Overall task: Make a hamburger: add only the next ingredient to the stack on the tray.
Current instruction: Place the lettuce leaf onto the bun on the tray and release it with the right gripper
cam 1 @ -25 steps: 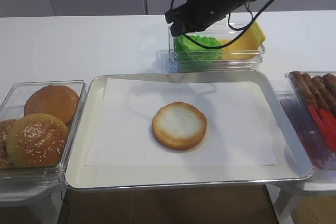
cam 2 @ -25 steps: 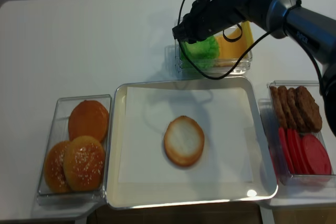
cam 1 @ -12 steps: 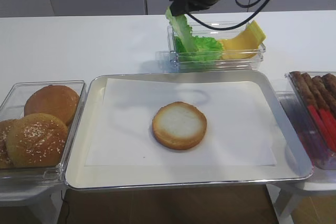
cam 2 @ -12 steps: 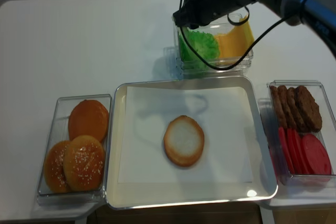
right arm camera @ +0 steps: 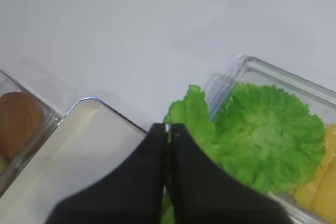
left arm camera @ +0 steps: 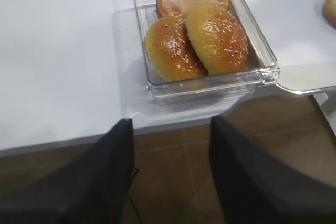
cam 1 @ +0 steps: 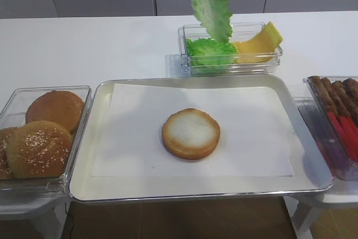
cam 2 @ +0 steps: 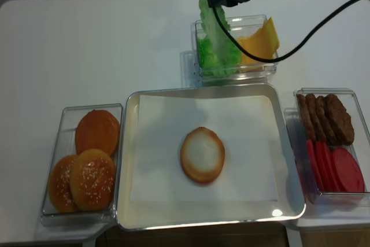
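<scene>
Yellow cheese slices [cam 1: 258,42] in clear box just right of gripper; sesame bun tops [cam 1: 42,135] far lower left; patties [cam 2: 326,117], tomato slices [cam 2: 338,170] lower right.

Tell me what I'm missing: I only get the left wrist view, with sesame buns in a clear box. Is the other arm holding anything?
Observer: Yes. The right gripper is shut on a lettuce leaf, which hangs in the air above the clear box at the far side of the table.
Operator: Where would that leaf go?
Observer: Probably onto the bun bottom, which lies bare in the middle of the tray.
Operator: Is anything left in that box?
Observer: There is more lettuce in it, with yellow cheese slices beside it.
</scene>
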Controlling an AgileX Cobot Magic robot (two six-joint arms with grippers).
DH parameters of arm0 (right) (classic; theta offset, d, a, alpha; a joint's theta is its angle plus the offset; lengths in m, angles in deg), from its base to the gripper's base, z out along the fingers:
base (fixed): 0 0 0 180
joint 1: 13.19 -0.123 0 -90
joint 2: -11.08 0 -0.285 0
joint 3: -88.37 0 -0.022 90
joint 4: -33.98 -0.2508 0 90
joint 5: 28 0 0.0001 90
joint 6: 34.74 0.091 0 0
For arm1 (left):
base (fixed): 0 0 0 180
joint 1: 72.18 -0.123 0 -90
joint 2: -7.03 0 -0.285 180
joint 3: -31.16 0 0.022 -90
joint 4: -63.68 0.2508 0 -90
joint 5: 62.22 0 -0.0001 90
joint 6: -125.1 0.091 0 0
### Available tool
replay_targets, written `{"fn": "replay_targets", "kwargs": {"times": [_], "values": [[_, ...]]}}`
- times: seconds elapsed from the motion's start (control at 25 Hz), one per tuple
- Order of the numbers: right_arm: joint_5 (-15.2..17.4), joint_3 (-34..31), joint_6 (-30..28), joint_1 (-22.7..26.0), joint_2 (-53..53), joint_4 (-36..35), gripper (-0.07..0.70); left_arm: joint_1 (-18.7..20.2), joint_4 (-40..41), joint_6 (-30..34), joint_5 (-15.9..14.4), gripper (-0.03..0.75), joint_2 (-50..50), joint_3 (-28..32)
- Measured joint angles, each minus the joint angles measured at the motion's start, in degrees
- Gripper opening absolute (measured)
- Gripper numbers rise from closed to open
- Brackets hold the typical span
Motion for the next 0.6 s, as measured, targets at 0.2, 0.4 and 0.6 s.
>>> {"fn": "replay_targets", "kwargs": {"times": [0.2,0.4,0.6], "values": [[2.5,-2.5,2.5,0.0,5.2,0.6,0.006,0.0,0.0,0.0,0.0,0.353,0.0,0.0],[-0.7,-14.1,3.7,0.0,11.4,0.7,0.006,0.0,0.0,0.0,0.0,0.353,0.0,0.0],[-5.6,-27.0,2.1,0.0,16.1,0.7,0.006,0.0,0.0,0.0,0.0,0.353,0.0,0.0]]}}
